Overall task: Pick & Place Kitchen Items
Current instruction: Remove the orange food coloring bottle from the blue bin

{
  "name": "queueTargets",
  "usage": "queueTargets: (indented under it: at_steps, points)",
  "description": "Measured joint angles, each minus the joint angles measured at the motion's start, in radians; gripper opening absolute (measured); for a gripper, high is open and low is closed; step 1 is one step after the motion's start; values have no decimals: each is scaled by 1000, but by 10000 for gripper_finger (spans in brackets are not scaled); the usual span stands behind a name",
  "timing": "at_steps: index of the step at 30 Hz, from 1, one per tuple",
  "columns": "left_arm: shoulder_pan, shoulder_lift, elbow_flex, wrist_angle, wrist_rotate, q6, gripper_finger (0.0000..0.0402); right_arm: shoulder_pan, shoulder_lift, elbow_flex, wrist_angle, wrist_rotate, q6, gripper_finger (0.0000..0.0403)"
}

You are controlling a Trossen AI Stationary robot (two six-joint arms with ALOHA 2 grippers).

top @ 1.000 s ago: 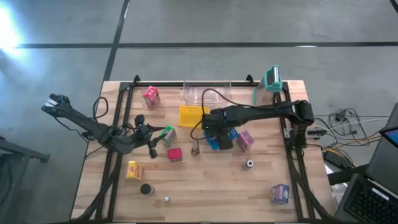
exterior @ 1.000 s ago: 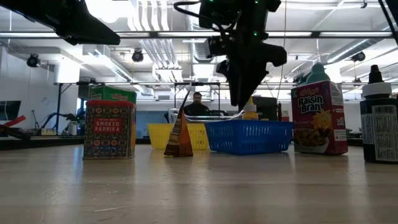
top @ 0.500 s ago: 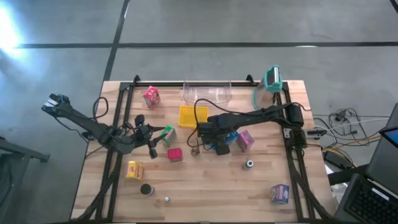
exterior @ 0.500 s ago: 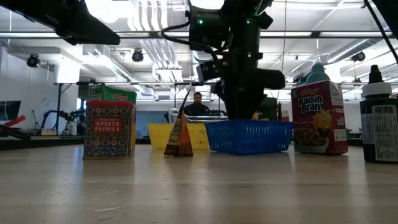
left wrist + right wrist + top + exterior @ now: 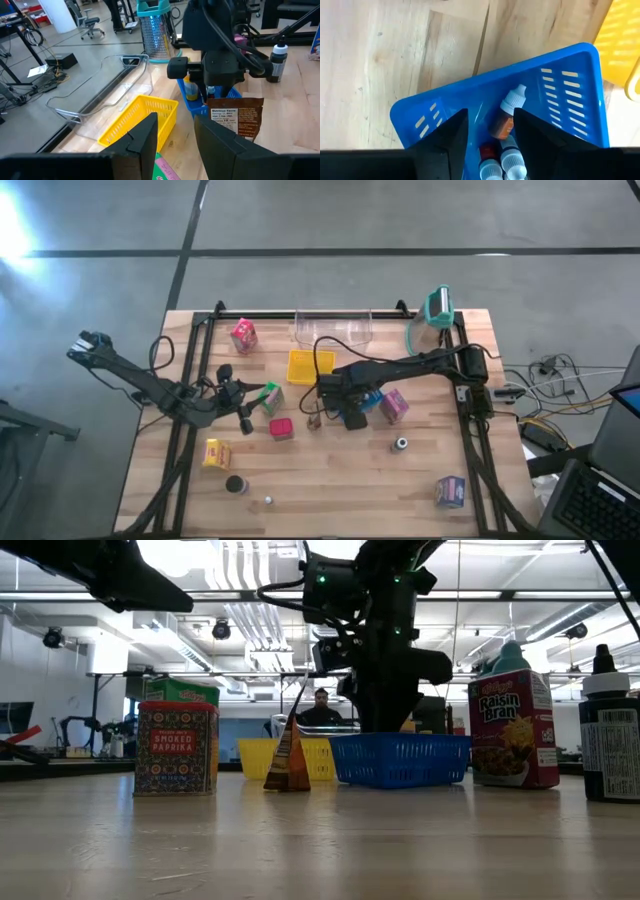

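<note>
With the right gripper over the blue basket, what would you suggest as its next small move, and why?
Probably lower the right gripper a little further into the blue basket, to close on a small bottle. Its fingers stand apart and empty, with small bottles lying loose on the basket floor between and below them, so a grasp looks about to come. The left gripper waits by the green carton.

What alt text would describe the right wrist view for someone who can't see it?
Two dark jaws, standing apart, hang over a blue basket holding small dropper bottles, one brown with a white cap. The basket sits on a wooden table, beside a yellow basket.
</note>
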Motion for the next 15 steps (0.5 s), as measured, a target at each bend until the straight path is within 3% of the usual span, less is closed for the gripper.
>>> queueTargets:
  at_steps: [7,15]
  points:
    - [0,0,0,0,0,0,136,-22,0,-32,18,-3,-10,166]
    - [0,0,0,0,0,0,136,-34,0,-49,50,-46,-19,142]
